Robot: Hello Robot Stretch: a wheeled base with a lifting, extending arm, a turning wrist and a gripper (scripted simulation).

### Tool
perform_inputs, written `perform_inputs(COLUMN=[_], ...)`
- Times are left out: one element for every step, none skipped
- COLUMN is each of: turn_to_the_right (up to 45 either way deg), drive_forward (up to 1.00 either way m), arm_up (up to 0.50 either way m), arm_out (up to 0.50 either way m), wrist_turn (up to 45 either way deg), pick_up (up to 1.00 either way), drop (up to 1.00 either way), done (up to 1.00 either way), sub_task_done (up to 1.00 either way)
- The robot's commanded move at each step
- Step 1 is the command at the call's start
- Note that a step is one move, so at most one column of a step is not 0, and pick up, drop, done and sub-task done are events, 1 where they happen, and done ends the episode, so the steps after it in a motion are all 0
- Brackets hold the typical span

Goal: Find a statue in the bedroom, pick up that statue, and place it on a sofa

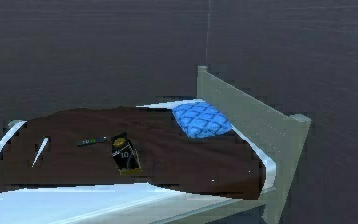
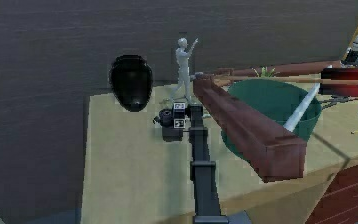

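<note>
Forward view: a bed (image 1: 249,112) with a blue pillow (image 1: 200,119) and a small dark thing (image 1: 125,154) lying on it.

Arm side view: the gripper (image 2: 167,120) is low over the tan table (image 2: 117,175). I cannot tell if it holds anything. The thin white statue (image 2: 184,60) stands just past it. A small bump could tip it over. A black round thing (image 2: 132,82) sits close on one side and a long red-brown box (image 2: 249,128) crowds the arm (image 2: 202,170) on the other.

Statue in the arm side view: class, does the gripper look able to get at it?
Probably yes: the gripper lies near the white statue, nothing between them; the black rounded thing and brown box stand aside.
</note>
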Motion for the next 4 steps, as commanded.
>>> perform_inputs(turn_to_the_right=[0.0, 0.0, 0.0, 0.0], drive_forward=[0.00, 0.00, 0.00, 0.00], arm_up=[0.10, 0.08, 0.00, 0.00], arm_out=[0.00, 0.00, 0.00, 0.00], wrist_turn=[0.0, 0.0, -45.0, -45.0], pick_up=[0.00, 0.00, 0.00, 0.00], drop=[0.00, 0.00, 0.00, 0.00], done=[0.00, 0.00, 0.00, 0.00], sub_task_done=[0.00, 0.00, 0.00, 0.00])
